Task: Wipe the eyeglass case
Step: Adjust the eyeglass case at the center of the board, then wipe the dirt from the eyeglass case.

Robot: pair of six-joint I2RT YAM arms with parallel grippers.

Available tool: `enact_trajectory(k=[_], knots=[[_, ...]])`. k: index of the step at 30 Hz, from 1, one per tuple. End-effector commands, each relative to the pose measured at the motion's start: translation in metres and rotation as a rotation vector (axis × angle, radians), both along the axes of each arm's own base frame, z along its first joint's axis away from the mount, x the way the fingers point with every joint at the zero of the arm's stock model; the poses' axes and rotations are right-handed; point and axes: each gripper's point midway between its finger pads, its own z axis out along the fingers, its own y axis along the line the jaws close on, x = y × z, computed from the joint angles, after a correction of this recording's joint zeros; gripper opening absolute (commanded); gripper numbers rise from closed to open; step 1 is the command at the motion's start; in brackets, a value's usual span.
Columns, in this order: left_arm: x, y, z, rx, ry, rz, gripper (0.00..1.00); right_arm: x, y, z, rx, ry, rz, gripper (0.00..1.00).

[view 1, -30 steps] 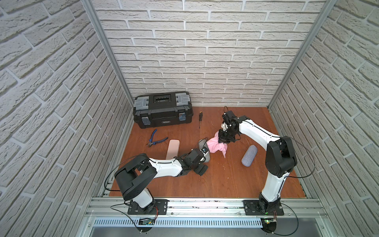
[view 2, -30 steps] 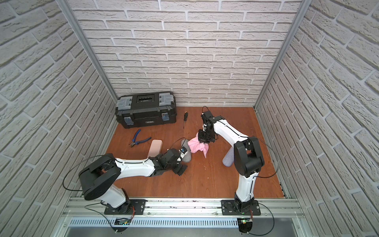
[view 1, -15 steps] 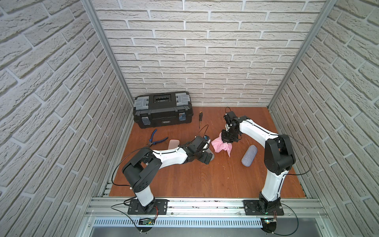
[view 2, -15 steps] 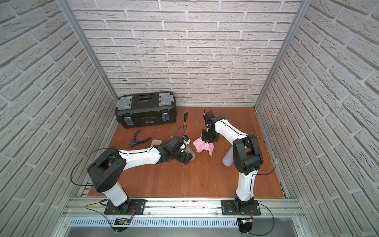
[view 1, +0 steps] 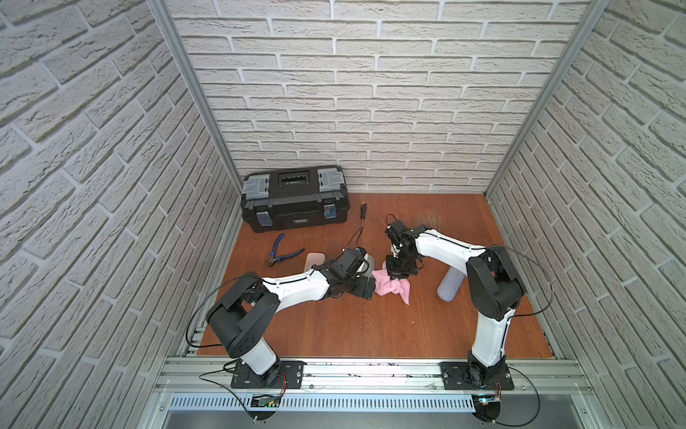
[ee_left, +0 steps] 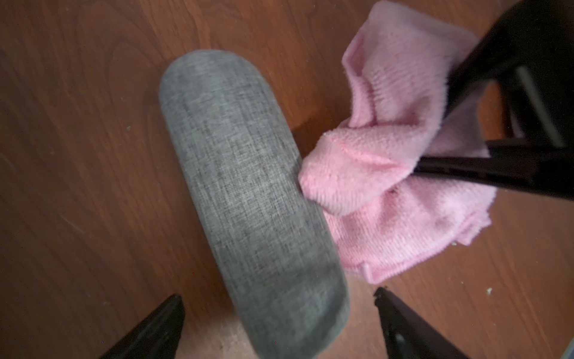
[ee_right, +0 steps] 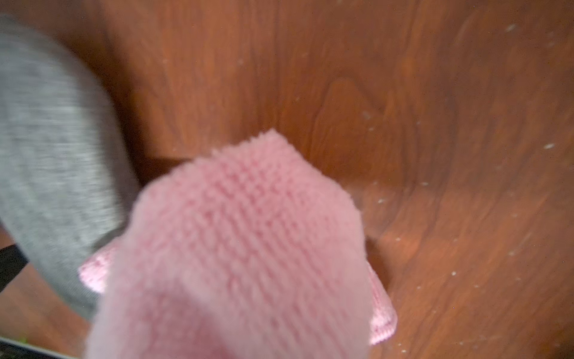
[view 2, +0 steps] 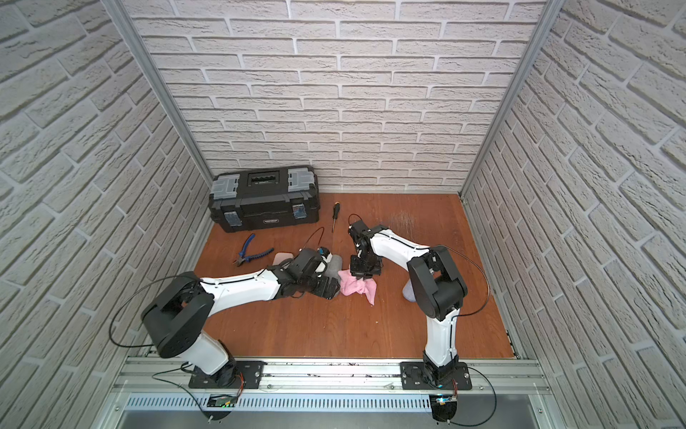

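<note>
left gripper (ee_left: 276, 295) spread wide over the grey eyeglass case (ee_left: 248, 186). right gripper (view 1: 396, 275) clenches the pink cloth (ee_left: 388, 192) — cloth touching the case's side.

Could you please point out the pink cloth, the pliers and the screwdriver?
pink cloth (ee_left: 351, 167): left wrist view, on its bunched middle fold.
pliers (view 1: 277, 255): a top view, where the blue handles meet.
screwdriver (view 1: 363, 208): a top view, on its dark handle.

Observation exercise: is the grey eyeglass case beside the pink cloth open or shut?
Shut: in the left wrist view the grey eyeglass case is one unbroken fabric shell, with no gap or lining showing.
</note>
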Motion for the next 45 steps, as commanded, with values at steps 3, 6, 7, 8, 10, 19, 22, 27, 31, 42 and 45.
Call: enact_trajectory(k=[3,6,7,8,10,19,22,27,31,42,45], knots=[[0.006,0.005,-0.008,0.039,-0.007,-0.009,0.98,-0.020,0.014,0.022,0.090,0.012,0.011,0.02],[0.006,0.013,-0.014,0.066,-0.031,-0.002,0.98,-0.018,-0.014,0.023,0.025,0.003,0.000,0.02],[0.006,0.015,-0.017,0.074,-0.046,-0.006,0.98,-0.014,-0.025,0.026,0.024,-0.006,-0.024,0.02],[0.008,0.017,-0.018,0.082,-0.067,-0.005,0.97,-0.009,-0.035,0.030,0.023,-0.023,-0.047,0.02],[0.012,0.015,-0.017,0.078,-0.127,-0.033,0.95,0.000,-0.052,0.039,0.007,-0.049,-0.071,0.02],[0.016,0.010,-0.015,0.119,-0.243,-0.138,0.85,0.028,-0.065,0.072,-0.023,-0.161,-0.075,0.02],[0.011,0.006,-0.017,0.117,-0.273,-0.168,0.75,0.033,-0.041,0.070,0.014,-0.162,-0.051,0.02],[0.002,0.004,-0.024,0.170,-0.297,-0.225,0.61,0.038,-0.004,0.059,0.035,-0.145,-0.009,0.02],[-0.003,0.000,-0.017,0.139,-0.333,-0.242,0.60,0.035,0.031,0.047,0.111,-0.094,0.005,0.02],[-0.024,-0.007,-0.017,0.090,-0.332,-0.295,0.53,0.065,-0.081,0.028,-0.414,-0.170,0.053,0.02],[-0.029,-0.004,-0.020,0.092,-0.324,-0.281,0.53,0.057,-0.061,0.065,-0.359,-0.247,0.105,0.02]])
